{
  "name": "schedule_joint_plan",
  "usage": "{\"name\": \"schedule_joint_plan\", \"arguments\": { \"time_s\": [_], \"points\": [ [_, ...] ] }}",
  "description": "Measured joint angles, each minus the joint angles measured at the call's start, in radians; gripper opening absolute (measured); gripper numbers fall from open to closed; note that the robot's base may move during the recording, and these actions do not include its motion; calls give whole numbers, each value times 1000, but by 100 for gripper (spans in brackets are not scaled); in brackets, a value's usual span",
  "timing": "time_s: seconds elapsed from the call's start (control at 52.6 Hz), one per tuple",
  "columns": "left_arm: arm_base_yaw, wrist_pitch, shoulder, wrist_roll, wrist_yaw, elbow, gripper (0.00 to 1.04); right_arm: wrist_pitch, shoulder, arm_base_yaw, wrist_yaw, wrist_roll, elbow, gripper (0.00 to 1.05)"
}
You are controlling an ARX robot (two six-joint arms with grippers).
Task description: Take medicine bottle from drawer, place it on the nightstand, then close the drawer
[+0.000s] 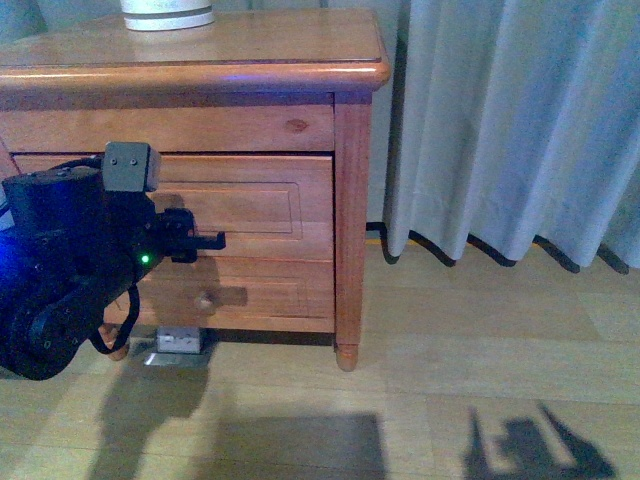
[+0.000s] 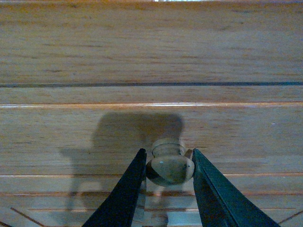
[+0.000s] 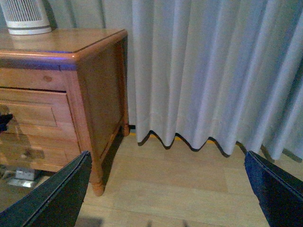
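The honey-wood nightstand (image 1: 200, 60) stands at the left, also in the right wrist view (image 3: 94, 85). Its upper drawer (image 1: 260, 205) looks shut or nearly shut against the frame. My left gripper (image 1: 212, 240) is at the drawer front. In the left wrist view its two dark fingers are shut (image 2: 168, 156) on the round wooden drawer knob (image 2: 169, 168). My right gripper (image 3: 165, 189) is open and empty above the floor, right of the nightstand. The medicine bottle is not in view.
A large white slatted device (image 1: 168, 14) stands on the nightstand top. The lower drawer's knob (image 1: 205, 298) is below my left gripper. A small grey box (image 1: 180, 342) lies under the nightstand. A pale curtain (image 1: 510, 120) hangs at the right over wooden floor (image 1: 480, 340).
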Motion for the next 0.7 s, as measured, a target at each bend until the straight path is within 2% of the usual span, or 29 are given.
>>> {"name": "schedule_joint_plan", "arguments": {
  "time_s": [0.209, 0.399, 0.704],
  "points": [
    [-1, 41, -63, 0, -2, -124, 24, 0, 0, 0, 0, 0, 0, 98],
    [-3, 73, -203, 0, 20, -364, 24, 0, 0, 0, 0, 0, 0, 98],
    [-11, 46, -356, 0, 19, -604, 24, 0, 0, 0, 0, 0, 0, 98]
  ]
}}
